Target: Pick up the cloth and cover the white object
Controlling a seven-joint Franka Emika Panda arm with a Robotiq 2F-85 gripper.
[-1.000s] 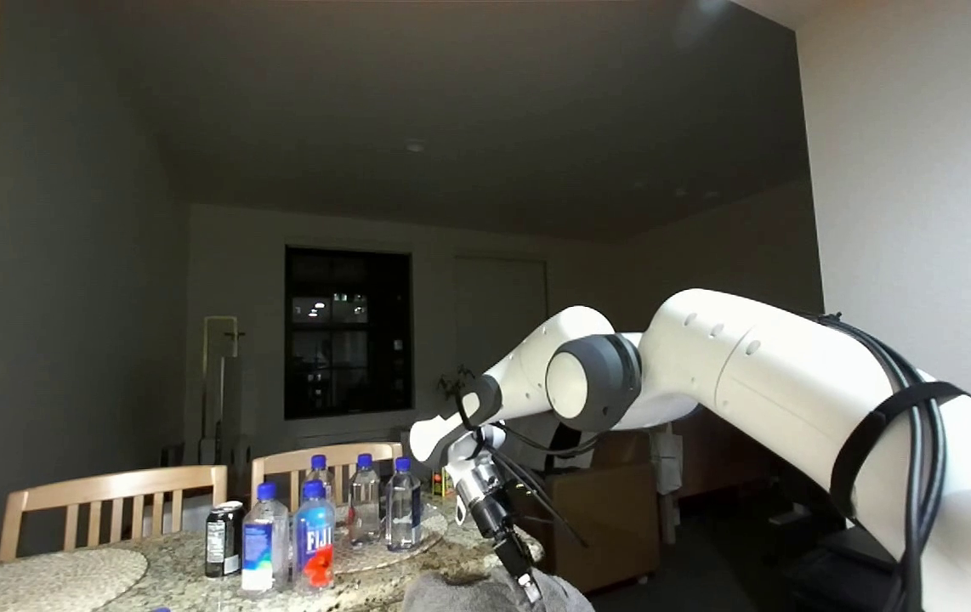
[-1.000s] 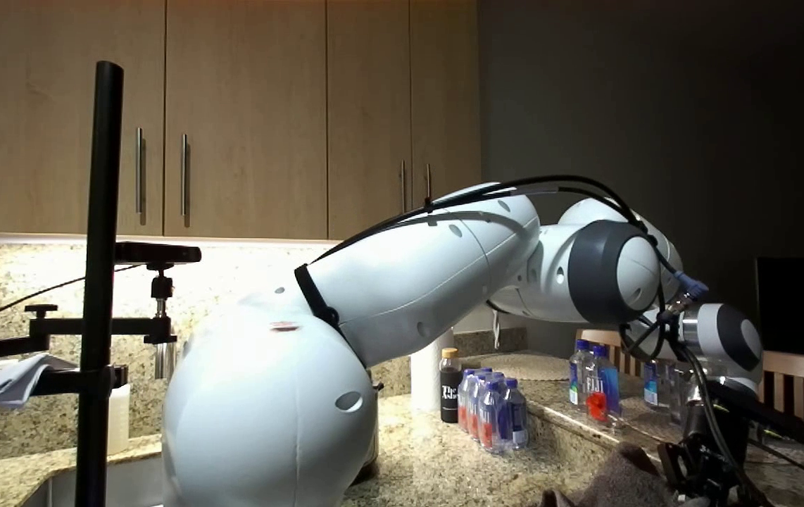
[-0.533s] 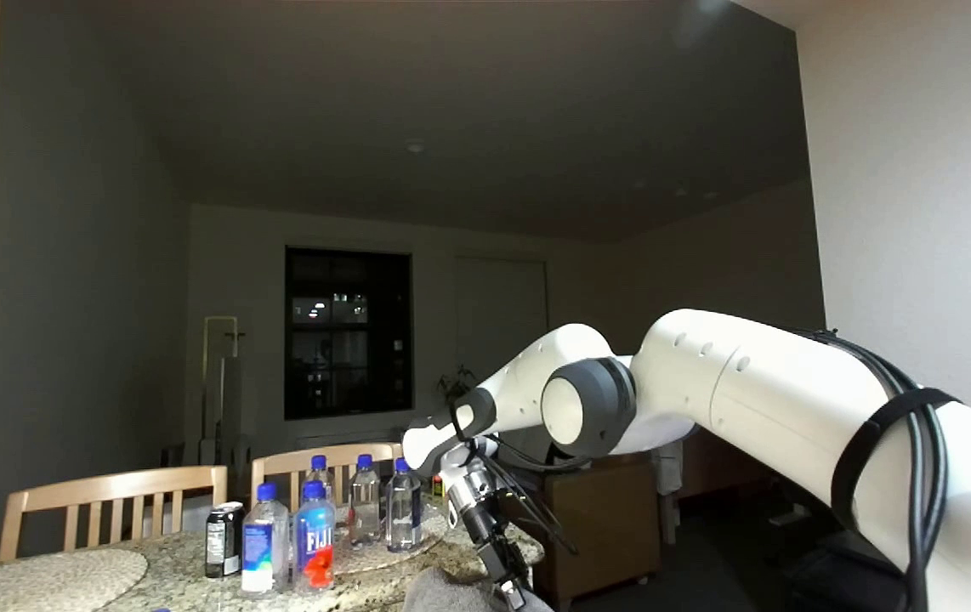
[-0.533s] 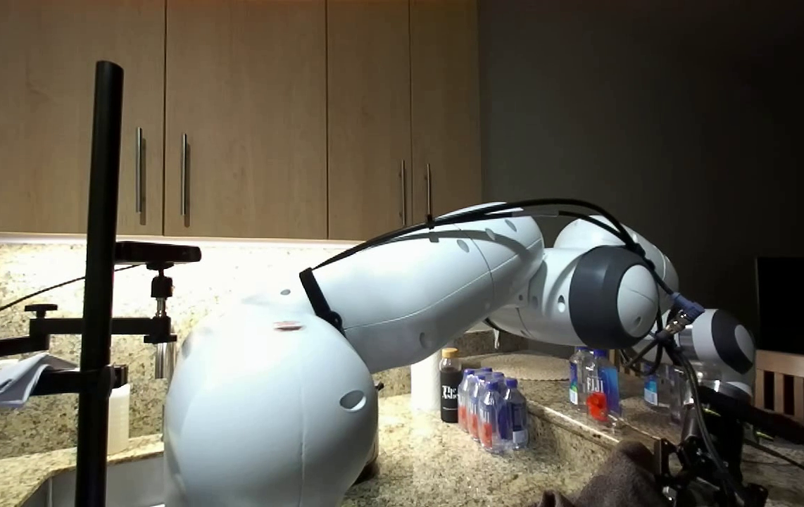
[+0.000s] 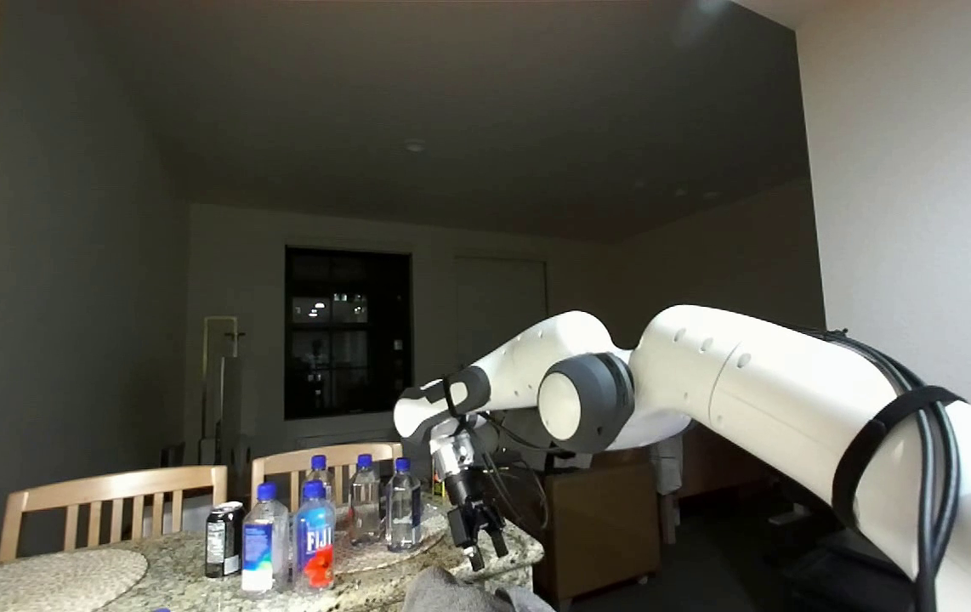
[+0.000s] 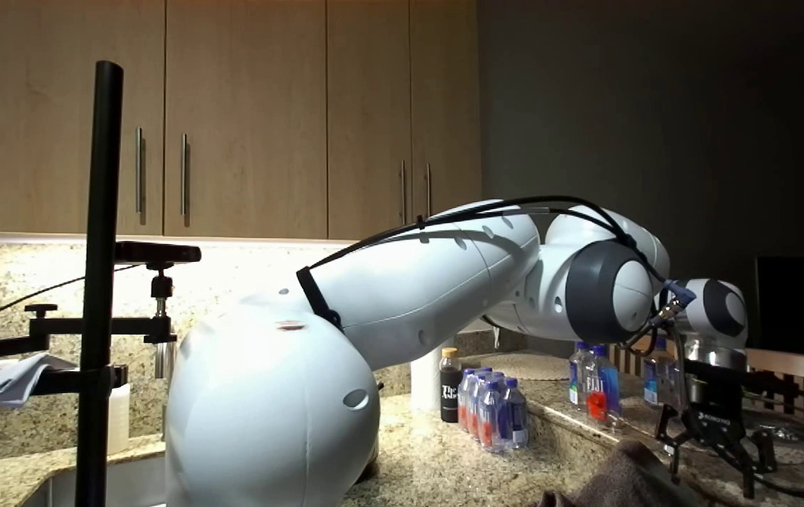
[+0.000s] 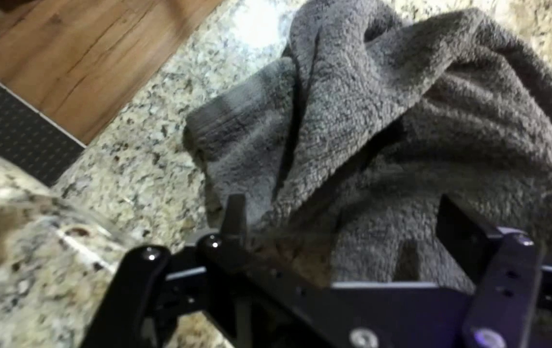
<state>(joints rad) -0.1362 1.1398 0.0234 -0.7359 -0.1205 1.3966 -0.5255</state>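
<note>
A grey towel-like cloth lies crumpled in folds on the speckled stone counter in the wrist view. Its upper part shows at the bottom edge of both exterior views, as cloth and cloth. My gripper is spread wide above the cloth's near part, with no fabric caught between the fingers. Seen from outside, the gripper points down beside the cloth's peak, its fingertips apart. The white object is hidden or out of view; whether the cloth lies over it I cannot tell.
Several water bottles and a black can stand on the raised counter. More small bottles and a dark bottle are on the lower counter. In the wrist view the counter ends at wooden floor.
The gripper has opened and let go of the cloth. First it went down with the arm, then rose off the fabric, which now sits lower at its side.
</note>
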